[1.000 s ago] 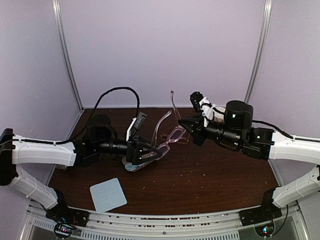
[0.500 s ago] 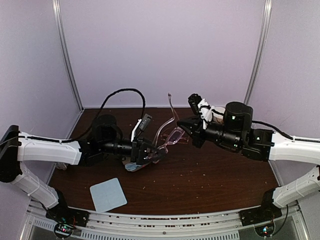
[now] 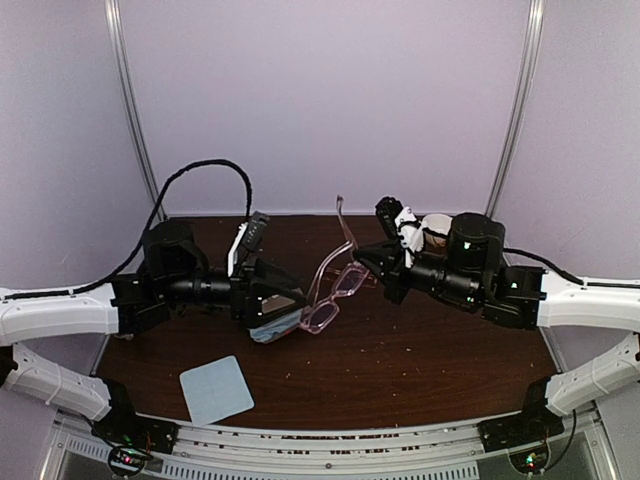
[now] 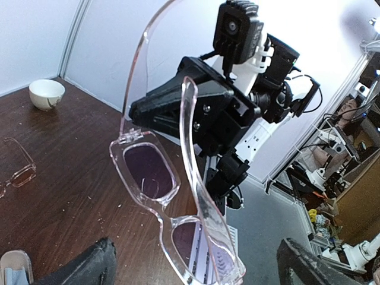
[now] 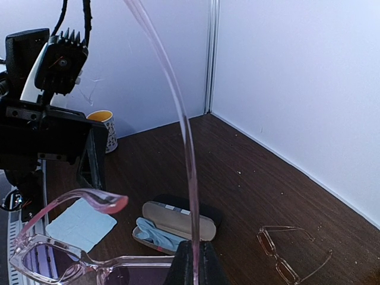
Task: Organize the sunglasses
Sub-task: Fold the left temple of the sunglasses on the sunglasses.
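1. The sunglasses (image 3: pixel 335 290), a pink clear-framed pair, hang aloft; the right gripper (image 3: pixel 374 256), at their 2 o'clock, is clamped on one temple.
2. The lens front runs 1 to 7 o'clock. The left gripper (image 3: pixel 296 300), spread and empty, waits just beside it at 9 o'clock.
3. A second earlier, the left gripper was at the front; it has drawn back toward 9 o'clock.
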